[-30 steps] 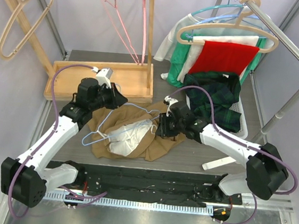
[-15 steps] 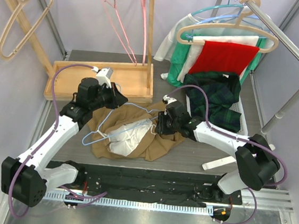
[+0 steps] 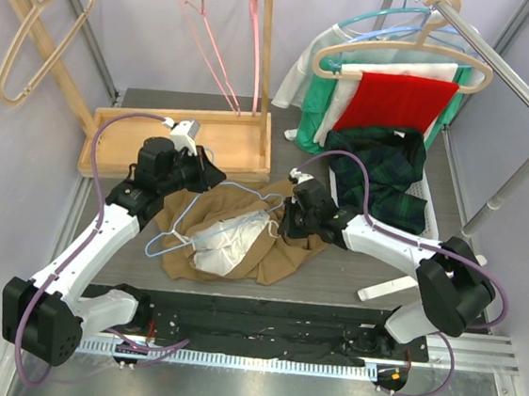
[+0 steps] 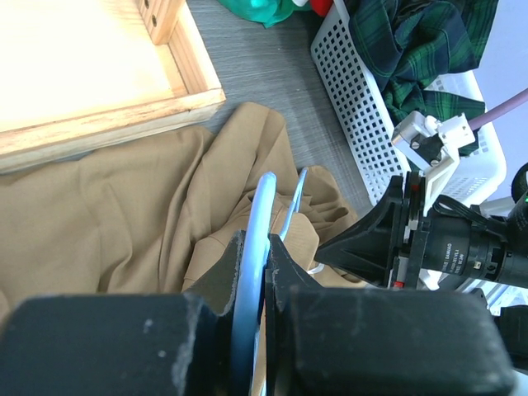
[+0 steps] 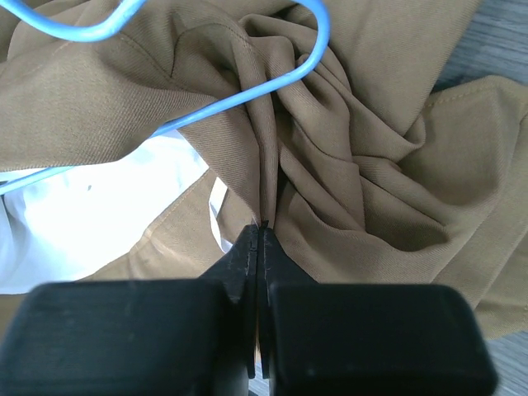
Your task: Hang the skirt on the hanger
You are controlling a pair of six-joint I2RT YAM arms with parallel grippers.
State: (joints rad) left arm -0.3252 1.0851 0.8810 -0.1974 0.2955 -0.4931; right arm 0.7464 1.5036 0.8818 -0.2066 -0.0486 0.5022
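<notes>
A tan skirt [image 3: 227, 237] with white lining lies crumpled on the grey table between the arms. A light blue wire hanger [image 3: 206, 228] lies across it. My left gripper [image 3: 212, 175] is shut on the hanger's wire, which runs between its jaws in the left wrist view [image 4: 257, 223]. My right gripper [image 3: 285, 224] is shut on a pinched fold of the skirt [image 5: 272, 177] at its right side. In the right wrist view the hanger's blue wire [image 5: 247, 95] crosses the cloth just beyond the jaws.
A wooden tray [image 3: 180, 147] lies behind the skirt at the left. A white mesh basket [image 3: 413, 209] with dark plaid cloth stands at the right. A rack with hung clothes [image 3: 400, 80] is at the back right. Pink and beige hangers hang from a wooden rail at the back left.
My right gripper has lowered slightly and closed on the skirt fold. The left arm and hanger have stayed in place.
</notes>
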